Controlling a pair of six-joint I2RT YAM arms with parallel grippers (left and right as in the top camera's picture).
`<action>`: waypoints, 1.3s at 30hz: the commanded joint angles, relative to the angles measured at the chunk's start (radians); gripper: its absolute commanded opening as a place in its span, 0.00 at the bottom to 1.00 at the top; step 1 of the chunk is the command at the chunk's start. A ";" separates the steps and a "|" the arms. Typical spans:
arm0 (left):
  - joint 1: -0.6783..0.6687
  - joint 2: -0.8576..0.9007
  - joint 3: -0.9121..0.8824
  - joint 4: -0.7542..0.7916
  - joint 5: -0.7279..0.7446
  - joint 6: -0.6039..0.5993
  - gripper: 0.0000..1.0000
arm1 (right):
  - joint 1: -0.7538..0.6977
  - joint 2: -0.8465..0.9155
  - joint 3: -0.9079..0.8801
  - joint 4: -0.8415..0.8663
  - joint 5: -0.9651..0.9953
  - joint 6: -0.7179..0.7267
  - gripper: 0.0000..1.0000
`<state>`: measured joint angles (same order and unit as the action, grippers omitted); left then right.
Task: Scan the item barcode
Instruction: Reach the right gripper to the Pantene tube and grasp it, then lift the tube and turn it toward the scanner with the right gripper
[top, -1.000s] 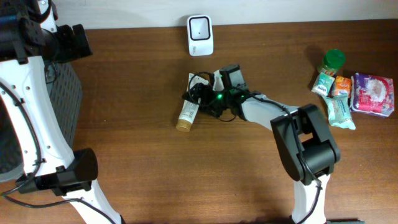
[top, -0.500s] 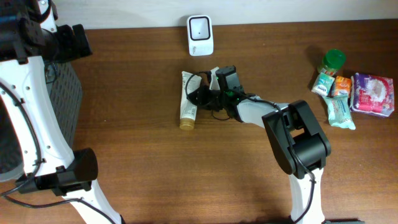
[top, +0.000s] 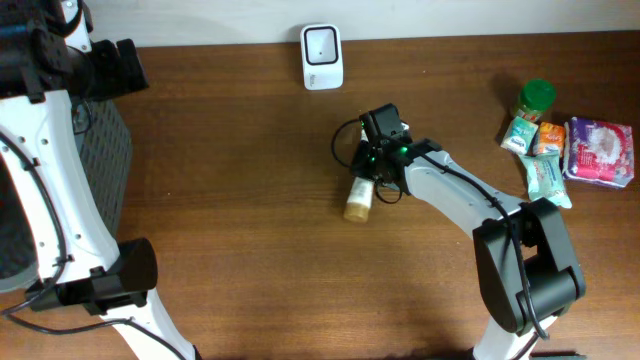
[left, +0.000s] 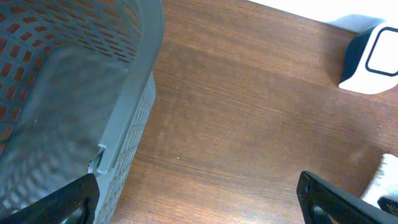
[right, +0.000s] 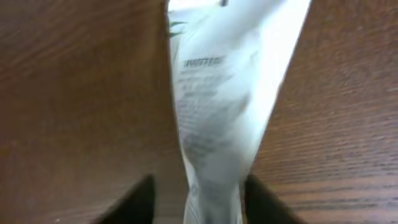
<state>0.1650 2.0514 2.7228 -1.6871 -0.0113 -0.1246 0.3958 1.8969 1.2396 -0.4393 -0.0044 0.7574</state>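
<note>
A white tube with a gold cap (top: 360, 196) lies slanted on the brown table, cap towards the front left. My right gripper (top: 375, 160) is at its middle. In the blurred right wrist view the tube (right: 224, 106) runs up the middle between my two dark fingers (right: 140, 199); they stand partly apart, with a visible gap on the left side. The white barcode scanner (top: 322, 57) stands at the table's back edge, behind and left of the tube. My left gripper (left: 199, 205) hangs wide open over bare wood, holding nothing.
A grey mesh basket (top: 100, 160) stands at the table's left; its wall (left: 134, 112) is close beside my left gripper. A green-capped jar (top: 537, 97), small packets (top: 545, 170) and a purple pack (top: 600, 150) lie at the far right.
The right gripper closed in on the tube and swung right with it, shifting the tube from left of centre to the middle. Its jaws now stand wider than half a second ago. Left arm unmoved.
</note>
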 joint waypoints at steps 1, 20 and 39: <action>0.003 -0.015 0.008 -0.001 0.007 -0.006 0.99 | -0.020 -0.004 0.010 0.001 0.012 -0.012 0.72; 0.004 -0.015 0.008 -0.001 0.007 -0.006 0.99 | -0.303 0.164 0.032 0.056 -0.590 -0.335 0.75; 0.003 -0.015 0.008 -0.001 0.007 -0.006 0.99 | -0.271 -0.095 0.076 -0.108 -0.784 0.045 0.04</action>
<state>0.1650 2.0514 2.7228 -1.6871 -0.0113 -0.1246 0.1093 1.8828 1.2896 -0.5385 -0.6884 0.6891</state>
